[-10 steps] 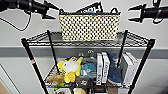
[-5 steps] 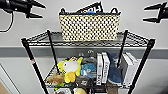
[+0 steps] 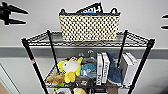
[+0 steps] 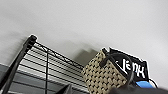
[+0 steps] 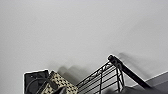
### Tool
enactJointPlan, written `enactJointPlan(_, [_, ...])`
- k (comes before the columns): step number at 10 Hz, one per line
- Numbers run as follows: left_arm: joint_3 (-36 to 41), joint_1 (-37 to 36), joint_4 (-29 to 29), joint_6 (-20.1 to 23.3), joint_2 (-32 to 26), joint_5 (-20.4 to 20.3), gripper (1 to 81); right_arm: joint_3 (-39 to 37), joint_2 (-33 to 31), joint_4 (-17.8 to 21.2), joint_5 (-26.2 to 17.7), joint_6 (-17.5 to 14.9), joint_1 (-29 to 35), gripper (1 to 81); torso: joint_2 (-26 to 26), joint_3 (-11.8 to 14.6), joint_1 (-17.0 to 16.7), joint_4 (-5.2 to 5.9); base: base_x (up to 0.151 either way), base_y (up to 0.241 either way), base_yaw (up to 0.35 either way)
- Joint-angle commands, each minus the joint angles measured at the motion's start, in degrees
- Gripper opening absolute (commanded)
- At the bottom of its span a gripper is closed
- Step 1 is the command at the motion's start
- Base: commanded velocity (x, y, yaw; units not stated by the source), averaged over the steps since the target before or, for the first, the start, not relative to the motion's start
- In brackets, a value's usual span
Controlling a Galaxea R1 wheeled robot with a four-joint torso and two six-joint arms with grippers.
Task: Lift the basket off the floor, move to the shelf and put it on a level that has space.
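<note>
I am seeing both end effectors spread wide and gripping nothing — the left end effector (image 3: 21, 17) at nine o'clock, the right end effector (image 3: 166, 22) at three. Beyond them the basket (image 3: 89, 27) is sitting on the top level (image 3: 40, 38) of the shelf (image 3: 32, 61) — yellow plush toy (image 3: 69, 70) one tier below.

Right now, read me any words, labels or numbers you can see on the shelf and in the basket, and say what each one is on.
White lettering on the black item sticking out of the basket: too blurred and cut off to read with confidence.
Print on the spines of the white boxes on the lower tier: too small and blurred to read.
Small red mark on the shelf's front left post: not readable.
Nothing else bears text.
</note>
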Motion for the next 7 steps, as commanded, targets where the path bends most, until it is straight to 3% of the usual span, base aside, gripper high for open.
enactJointPlan(1, [1.75, -5.61, 6.43, -0.22, -3.25, 4.70, 81.1, 0.54, -1.02, -2.30, -3.90, 0.21, 5.47, 81.1, 0.00, 0.00, 0.00, 0.00, 0.000, 0.000, 0.000])
enactJointPlan(7, [-2.55, 3.96, 19.53, -0.22, -7.74, 6.74, 81.1, -2.79, -3.59, -13.90, -10.41, 1.17, -2.43, 81.1, -0.02, 0.02, -0.04, 0.00, 0.000, 0.000, 0.000])
